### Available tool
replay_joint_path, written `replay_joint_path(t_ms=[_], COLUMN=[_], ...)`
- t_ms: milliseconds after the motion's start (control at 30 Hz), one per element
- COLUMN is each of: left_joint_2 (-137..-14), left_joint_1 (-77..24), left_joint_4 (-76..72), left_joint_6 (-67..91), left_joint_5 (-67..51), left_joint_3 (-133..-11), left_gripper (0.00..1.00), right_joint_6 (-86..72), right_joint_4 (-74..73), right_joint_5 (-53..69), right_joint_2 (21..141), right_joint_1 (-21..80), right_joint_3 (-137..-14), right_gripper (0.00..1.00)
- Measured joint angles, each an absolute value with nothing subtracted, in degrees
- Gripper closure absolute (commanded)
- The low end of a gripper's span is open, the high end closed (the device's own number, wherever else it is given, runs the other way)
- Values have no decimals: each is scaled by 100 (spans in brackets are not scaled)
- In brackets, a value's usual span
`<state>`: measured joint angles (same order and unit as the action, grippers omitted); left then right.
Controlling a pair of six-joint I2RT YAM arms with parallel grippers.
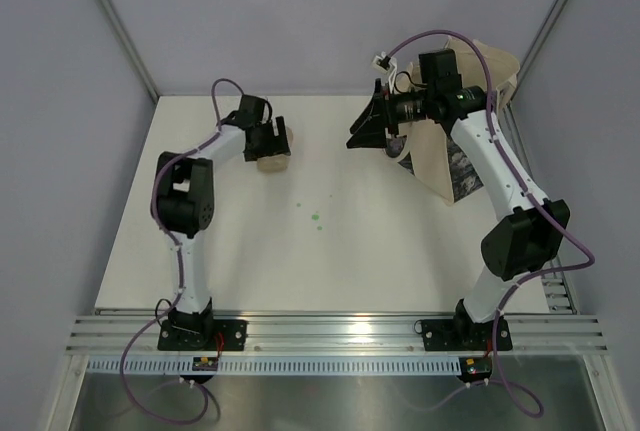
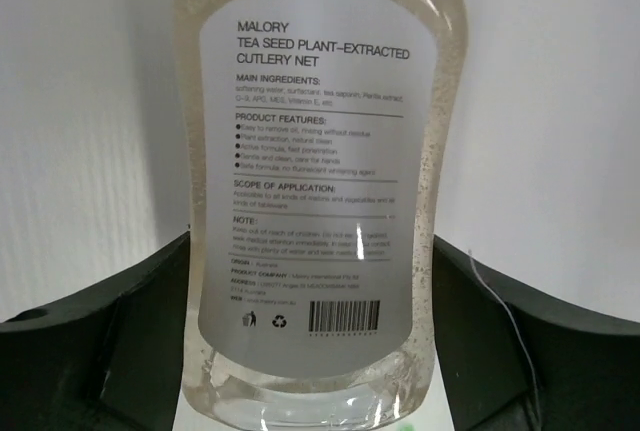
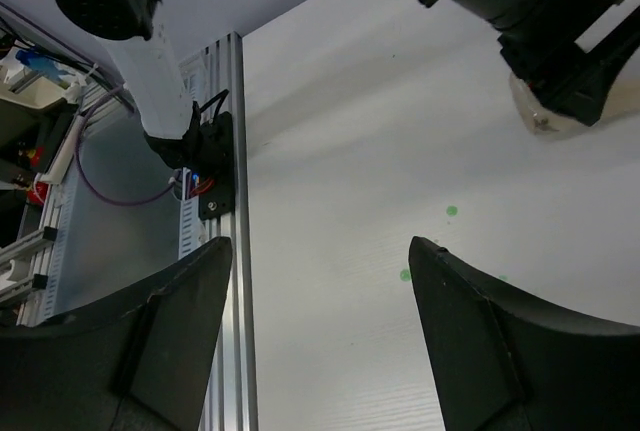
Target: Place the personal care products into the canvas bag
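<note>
— Bottle status: who has it, and how?

— The left gripper [image 1: 268,143] has the clear bottle [image 2: 318,181] clamped across its lower body. Both fingers [image 2: 110,351] press on its sides, with the printed label facing the wrist camera. I'd say gripping low on the flat-sided part stops it from twisting during the carry.

— Where is that in relation to the bag?

— Well apart. The bottle is over the rear left of the table [image 1: 350,261], and the canvas bag [image 1: 432,156] slumps at the rear right with its dark floral panel showing. I cannot tell whether the bottle's base touches the table.

— And the right arm?

— The right gripper [image 3: 320,243] is spread wide with nothing between its jaws. In the overhead view it hangs just beside the bag on the side facing the bottle. My guess is that it is waiting there to steady or hold the opening.

— Any other products?

— This bottle is the only one I can see, and the bag's inside is hidden. The next move calls for a long sideways carry, and the floppy fabric could fold over the mouth.
</note>
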<state>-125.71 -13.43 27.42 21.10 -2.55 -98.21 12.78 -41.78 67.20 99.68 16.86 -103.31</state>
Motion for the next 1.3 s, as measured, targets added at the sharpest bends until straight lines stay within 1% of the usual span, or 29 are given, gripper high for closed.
replay_joint_path(t_ms=[100,200,267,367,400,500,533,567,600,633,667,700,767,800,833,900,967,1033,1167,1300], left_joint_2=[-11271,-10038,-9397,-8814,-8683,-8436,-8355,-8276,-8187,-8055,-7911,-7758,-7487,-7345,-7227,-7061,-6984,-6982,-7155,-7891], left_joint_1=[-1249,-1072,-954,-858,-860,-882,-895,-906,-913,-930,-967,-1004,-1109,-1201,-1293,-1557,-1975,-2412,-3297,-3964], left_joint_4=[1728,436,-526,-1704,-2095,-2414,-2296,-2095,-1796,-1450,-1146,-862,-471,-325,-211,-82,10,67,115,202], left_joint_6=[2591,3413,4005,4742,4976,5234,5183,5065,4915,4650,4401,4158,3723,3509,3269,2910,2488,2143,1544,1114], left_joint_5=[-1175,-2217,-2880,-3688,-3955,-4421,-4501,-4515,-4495,-4410,-4261,-4106,-3844,-3695,-3597,-3398,-3142,-2952,-2436,-1815], left_joint_3=[-8027,-6427,-5586,-4821,-4593,-4182,-4104,-4066,-4066,-4066,-4073,-4082,-4088,-4088,-4088,-4091,-4091,-4091,-4091,-4272], left_gripper=[100,100,100,100,100,99,94,90,68,54,44,25,17,3,1,1,1,1,1,1], right_joint_6=[1007,370,82,591,1026,2338,2674,2904,3120,3277,3385,3454,3527,3551,3564,3642,3883,4169,4950,5266], right_joint_4=[-3918,-3190,-2895,-3151,-3369,-4115,-4397,-4569,-4742,-4836,-4904,-4943,-4904,-4703,-4576,-4377,-4399,-4462,-4777,-4987], right_joint_5=[6759,6805,6796,6676,6637,6563,6549,6532,6488,6403,6307,6193,5990,5867,5734,5446,5214,5140,5382,5612], right_joint_2=[9754,9428,9343,9448,9502,9692,9791,9878,9981,10049,10079,10082,10042,9933,9784,9380,9041,8805,8425,8204], right_joint_1=[1686,1708,1774,2062,2215,2615,2685,2709,2711,2696,2689,2683,2683,2683,2683,2683,2681,2646,2307,1968], right_joint_3=[-10224,-9688,-9380,-9273,-9286,-9354,-9445,-9529,-9627,-9679,-9684,-9655,-9524,-9279,-8993,-8309,-7881,-7708,-7546,-7483], right_gripper=[19,16,11,4,3,3,1,0,0,0,1,0,1,1,1,0,0,0,0,1])
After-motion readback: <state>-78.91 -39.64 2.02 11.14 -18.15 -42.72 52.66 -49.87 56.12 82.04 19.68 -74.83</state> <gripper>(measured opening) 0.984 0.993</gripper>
